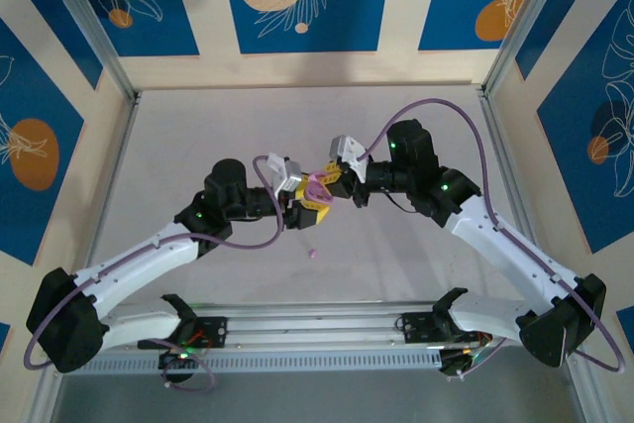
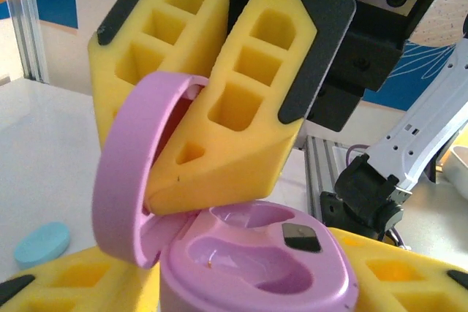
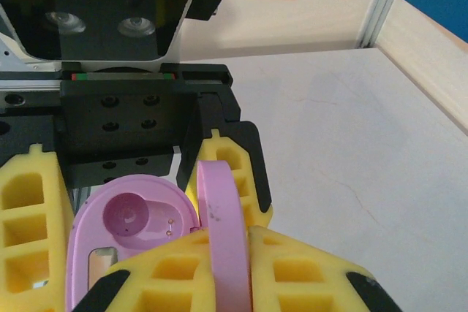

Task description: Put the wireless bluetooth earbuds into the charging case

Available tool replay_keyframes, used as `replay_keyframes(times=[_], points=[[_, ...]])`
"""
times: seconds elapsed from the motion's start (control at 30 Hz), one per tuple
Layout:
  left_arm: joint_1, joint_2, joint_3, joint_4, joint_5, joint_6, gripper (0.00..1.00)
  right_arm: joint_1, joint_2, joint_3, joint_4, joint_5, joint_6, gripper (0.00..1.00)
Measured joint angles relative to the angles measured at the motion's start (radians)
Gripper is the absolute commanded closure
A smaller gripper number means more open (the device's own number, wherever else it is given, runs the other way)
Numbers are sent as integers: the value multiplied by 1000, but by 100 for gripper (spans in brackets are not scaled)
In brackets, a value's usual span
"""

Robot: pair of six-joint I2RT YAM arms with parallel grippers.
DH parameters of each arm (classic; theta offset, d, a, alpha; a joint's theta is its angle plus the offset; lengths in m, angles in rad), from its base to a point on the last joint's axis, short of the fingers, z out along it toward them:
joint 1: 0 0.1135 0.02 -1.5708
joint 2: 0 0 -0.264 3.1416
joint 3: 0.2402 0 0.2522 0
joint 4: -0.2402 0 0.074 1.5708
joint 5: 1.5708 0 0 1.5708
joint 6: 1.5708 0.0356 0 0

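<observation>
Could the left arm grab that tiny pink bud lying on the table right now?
Probably not: the left gripper is busy holding the charging case; the earbud itself lies unobstructed.

I'm working a robotics lab test cell, not a home or a shop. The left arm (image 1: 139, 264) and right arm (image 1: 505, 245) are bolted to an aluminium rail (image 1: 317, 334) at the near edge of a bare white table (image 1: 248, 126). Aluminium posts (image 1: 92, 32) frame the table. Printed wall panels (image 1: 337, 7), blue with leaf outlines and orange discs, close it in like a backdrop. Purple cables (image 1: 436, 101) loop loose off the arms.
</observation>
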Motion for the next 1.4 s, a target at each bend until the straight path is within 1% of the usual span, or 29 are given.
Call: replay_keyframes(times=[0.1, 0.23, 0.33, 0.53, 0.6, 0.73, 0.8, 1.0, 1.07, 1.2, 1.3, 1.4], points=[[-3, 0, 1, -6, 0, 1, 56, 0, -2, 0, 0, 8, -3, 92], [-4, 0, 1, -9, 0, 5, 63, 0, -2, 0, 2, 10, -11, 90], [-4, -1, 1, -9, 0, 8, 66, 0, -2, 0, 4, 10, -14, 87], [-4, -1, 1, -8, 0, 8, 71, 0, -2, 0, 4, 10, -14, 84], [-4, -1, 1, -8, 0, 7, 73, 0, -2, 0, 4, 10, -14, 81], [-4, -3, 1, -6, -8, 8, 74, 0, -2, 0, 5, 10, -13, 79], [-4, -5, 0, -5, -14, 8, 75, 0, -2, 0, 5, 10, -11, 75], [-4, -20, -12, -3, -23, 10, 75, -1, -2, 6, 10, 17, 24, 50], [-4, -23, -19, 12, -31, 10, 75, -2, -1, 22, -6, 18, 53, 45], [-4, -34, -46, 51, -56, 9, 76, -16, 6, 105, -45, 33, 137, 42], [-4, -43, -89, 95, -89, 6, 76, -53, 8, 173, -56, 23, 225, 41], [-4, -48, -130, 142, -129, 1, 77, -113, 8, 211, -47, -22, 344, 41]])
